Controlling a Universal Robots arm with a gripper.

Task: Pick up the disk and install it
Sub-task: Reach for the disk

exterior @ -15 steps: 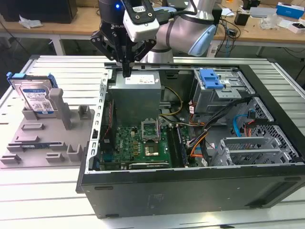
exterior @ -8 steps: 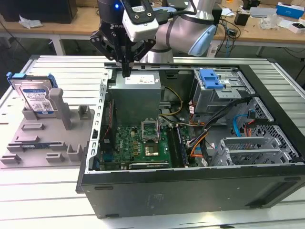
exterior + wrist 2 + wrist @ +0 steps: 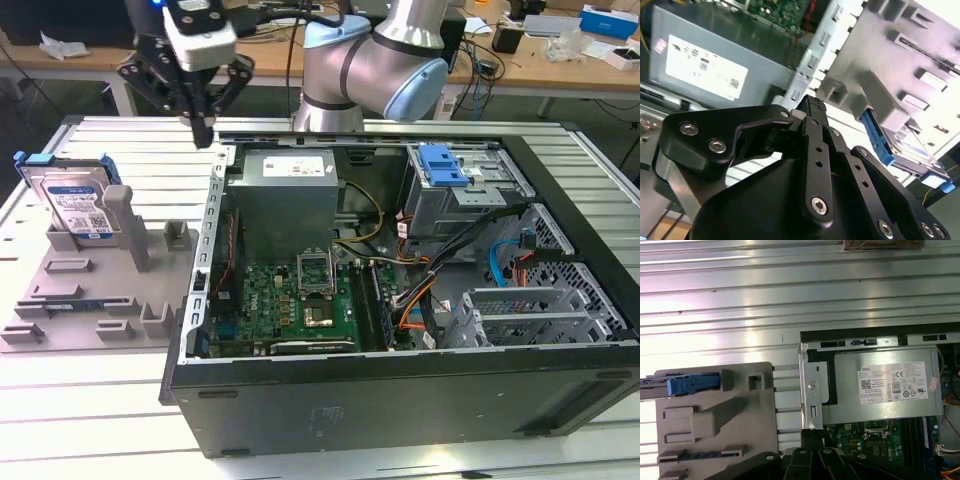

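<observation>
Fingers (image 3: 203,128) together; disk (image 3: 78,205) upright, on edge

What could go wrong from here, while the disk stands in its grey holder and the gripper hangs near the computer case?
1. The gripper hangs shut, close to the case's side wall; a low sideways move might strike it.
2. The disk stands upright beside a tall grey post; an off-centre grasp could hit the post or tilt the disk.
3. Cables lie beside the drive cage and might snag.
</observation>
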